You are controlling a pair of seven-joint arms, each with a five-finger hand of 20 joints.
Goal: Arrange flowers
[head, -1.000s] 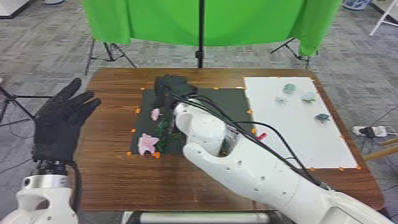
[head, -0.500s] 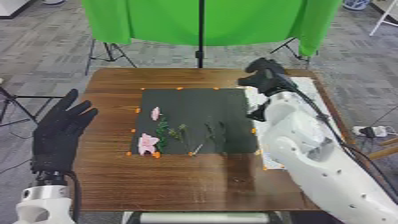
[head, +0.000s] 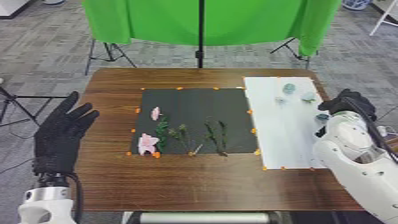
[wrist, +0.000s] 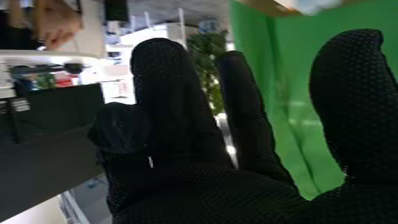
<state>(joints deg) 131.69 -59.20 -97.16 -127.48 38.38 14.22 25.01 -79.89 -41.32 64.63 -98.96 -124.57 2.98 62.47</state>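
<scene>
My left hand [head: 60, 137] stands with straight fingers beside the table's left edge in the head view. At the right edge of the white sheet [head: 286, 127] is my right hand [head: 348, 104]. The right wrist view shows the right hand [wrist: 209, 192] with extended fingers, holding nothing. On the dark mat [head: 182, 100] lie a large pink flower [head: 147, 143], a smaller pink one [head: 155, 113] and several green stems [head: 184, 135]. Pale green succulents [head: 289, 88] rest on the far part of the white sheet, one darker one [head: 322, 117] close to the right hand.
Orange tape pieces [head: 251, 111] mark the edges of mat and sheet. The brown wooden table [head: 169, 185] extends in front of them. Beyond its far edge stand a green cloth [head: 213, 25] and black stands [head: 200, 53].
My right hand has swung from over the dark mat, across the white sheet, to its right edge, uncovering the stems and succulents. The left hand has barely moved.
</scene>
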